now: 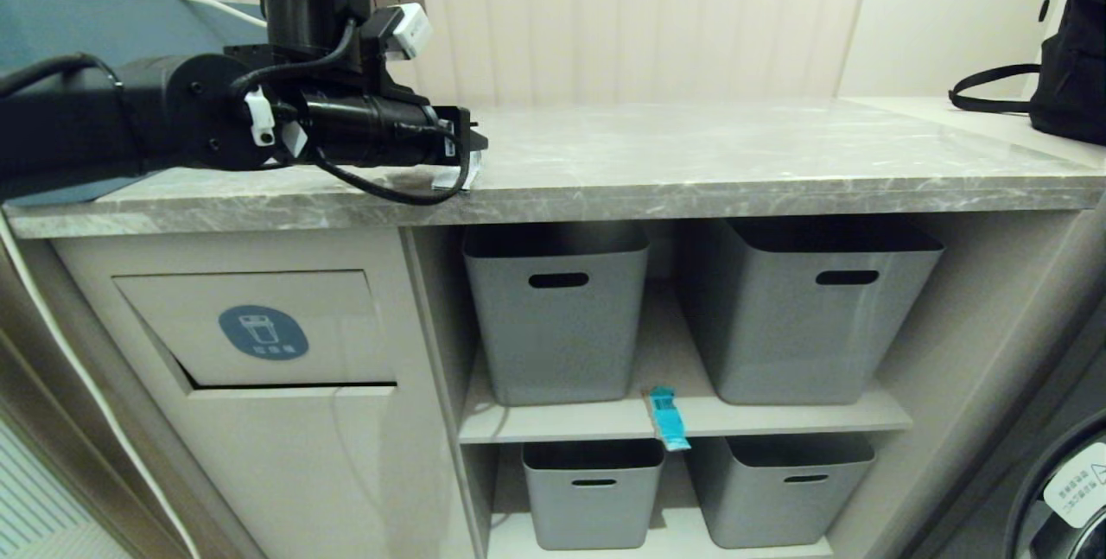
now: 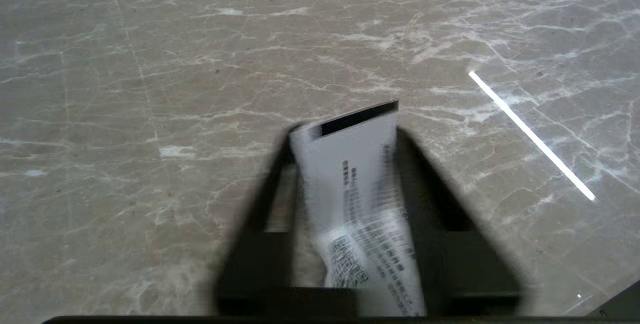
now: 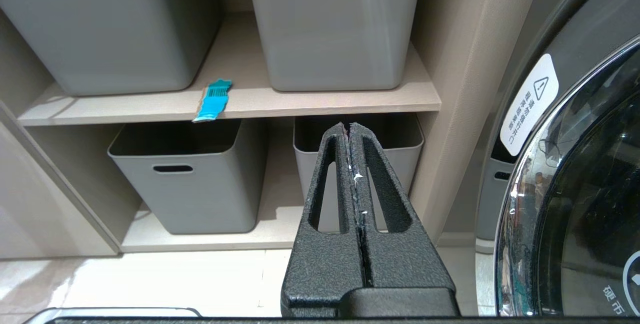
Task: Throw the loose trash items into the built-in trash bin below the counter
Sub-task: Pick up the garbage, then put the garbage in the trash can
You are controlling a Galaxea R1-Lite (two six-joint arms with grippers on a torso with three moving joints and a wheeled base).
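Now your left pincer (image 2: 345, 164) is squeezed on the white paper strip (image 2: 357, 184) with its black end, low over the worktop (image 1: 691, 153) near its front edge. Your right pincer (image 3: 350, 131) is closed tight and empty — down by the shelves. The teal wrapper (image 1: 667, 417) lies on the shelf edge between grey baskets (image 1: 557, 317). The trash bin (image 1: 259, 330) flap sits under the worktop.
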